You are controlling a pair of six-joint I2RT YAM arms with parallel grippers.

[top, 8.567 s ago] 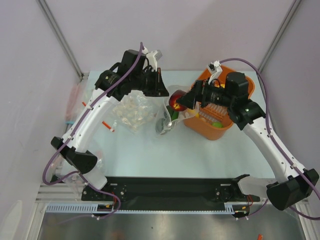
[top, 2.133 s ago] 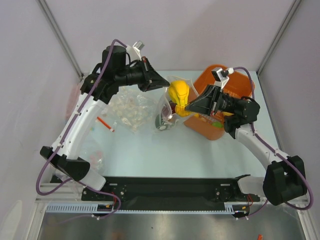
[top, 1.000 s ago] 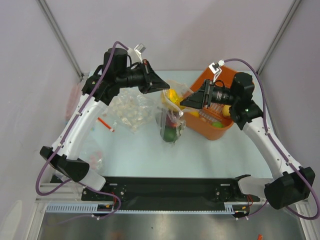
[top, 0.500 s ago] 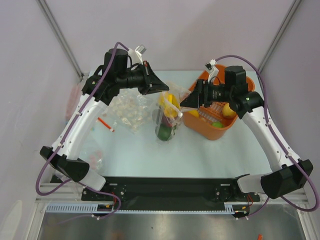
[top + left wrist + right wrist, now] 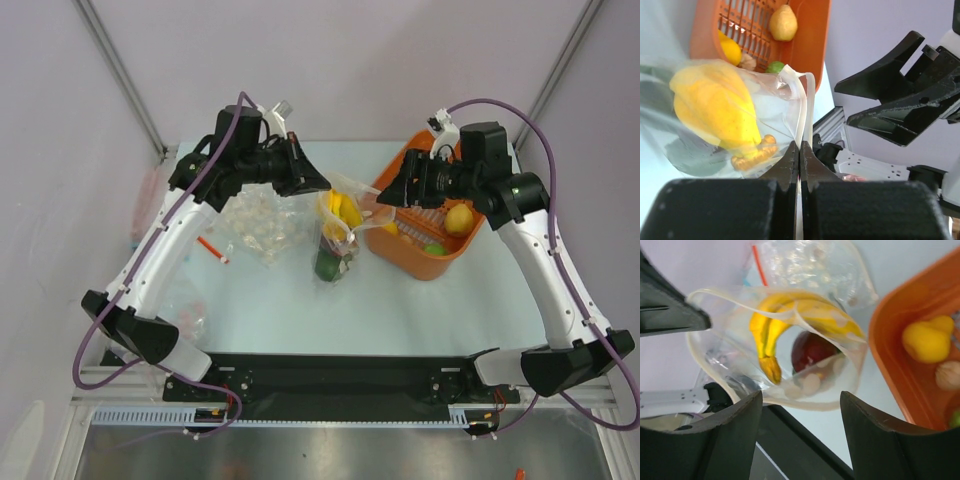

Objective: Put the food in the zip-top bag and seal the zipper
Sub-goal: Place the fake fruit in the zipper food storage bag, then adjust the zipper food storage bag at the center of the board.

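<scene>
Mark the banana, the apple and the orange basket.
banana (image 5: 764,337): right wrist view, curved yellow body
apple (image 5: 810,352): right wrist view, dark red side
orange basket (image 5: 892,365): right wrist view, near wall

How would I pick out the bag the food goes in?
Find the orange basket on the right. Just left of it, the left gripper holds up a clear bag. Unlike the crumpled bag further left, it holds a banana and a red apple.

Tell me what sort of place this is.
Probably a robotics lab test cell: left arm and right arm bolted at a table's edge, plain walls behind a metal frame post, and a toy lemon in an orange basket.
</scene>
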